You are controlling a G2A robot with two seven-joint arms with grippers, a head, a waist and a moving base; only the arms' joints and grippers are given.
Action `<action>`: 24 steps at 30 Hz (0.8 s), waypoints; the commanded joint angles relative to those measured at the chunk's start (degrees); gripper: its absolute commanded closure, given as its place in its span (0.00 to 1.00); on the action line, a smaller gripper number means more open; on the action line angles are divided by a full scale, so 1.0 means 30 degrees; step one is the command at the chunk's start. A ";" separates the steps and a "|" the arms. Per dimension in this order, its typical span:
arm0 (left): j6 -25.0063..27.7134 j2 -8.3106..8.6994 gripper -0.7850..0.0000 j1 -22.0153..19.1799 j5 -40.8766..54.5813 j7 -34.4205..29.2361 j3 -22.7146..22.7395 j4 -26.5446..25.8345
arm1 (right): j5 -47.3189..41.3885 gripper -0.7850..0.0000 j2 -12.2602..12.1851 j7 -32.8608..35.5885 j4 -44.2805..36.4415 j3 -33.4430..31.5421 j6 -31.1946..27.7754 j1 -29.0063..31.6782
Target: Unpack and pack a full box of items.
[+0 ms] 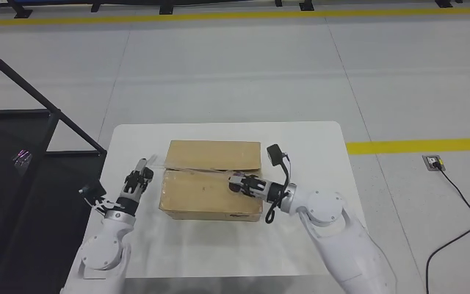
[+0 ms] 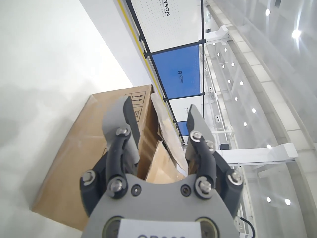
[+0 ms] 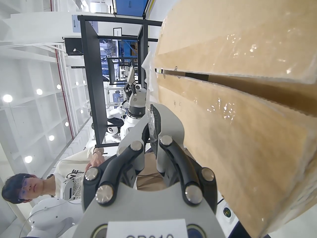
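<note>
A brown cardboard box [image 1: 209,198] stands in the middle of the white table [image 1: 308,147], its two top flaps meeting at a seam. My right gripper [image 1: 236,184] rests over the box top near the seam. In the right wrist view it [image 3: 151,122] is shut on a strip of clear tape [image 3: 148,75] that runs along the box [image 3: 235,115] seam. My left gripper [image 1: 143,170] sits beside the box's left end, a little apart from it. In the left wrist view it [image 2: 161,117] is open, the loose end of the tape between its fingers, facing the box [image 2: 81,137].
A black metal frame [image 1: 44,125] stands off the table's left side. A yellow floor line [image 1: 404,145] runs to the right, with a socket and cable [image 1: 433,163] on the floor. Bare table lies in front of the box.
</note>
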State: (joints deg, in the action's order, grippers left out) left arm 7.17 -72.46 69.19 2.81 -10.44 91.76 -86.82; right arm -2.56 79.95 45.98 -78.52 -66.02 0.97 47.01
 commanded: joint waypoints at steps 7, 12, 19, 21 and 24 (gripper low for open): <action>-0.0054 -0.0033 0.86 -0.0879 -0.0097 -0.0421 -0.0597 0.0936 | -0.0102 1.00 -0.0056 -0.0241 0.0047 0.0073 -0.0080 0.0027; 0.0398 -0.0021 1.00 -0.0647 -0.0213 -0.0267 -0.0569 0.0684 | -0.0060 1.00 -0.0116 -0.0736 -0.0080 -0.0059 -0.0008 0.0159; 0.1011 -0.0010 1.00 0.0776 -0.0423 0.0409 -0.0338 -0.0619 | -0.0127 1.00 -0.0219 -0.1379 -0.0003 -0.0451 0.0234 0.0173; 0.1034 -0.0018 1.00 0.1104 -0.0300 0.0514 -0.0305 -0.0933 | -0.0118 1.00 -0.0227 -0.1478 0.0136 -0.0452 0.0342 0.0063; 0.1040 -0.0035 1.00 0.1530 -0.0317 0.0683 -0.0355 -0.1345 | -0.0145 1.00 -0.0239 -0.1679 0.0359 -0.0469 0.0496 -0.0079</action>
State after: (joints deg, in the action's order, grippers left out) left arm 10.29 -72.54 73.35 1.90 -8.57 90.80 -90.45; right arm -2.95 79.25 41.10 -77.65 -67.36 2.31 46.89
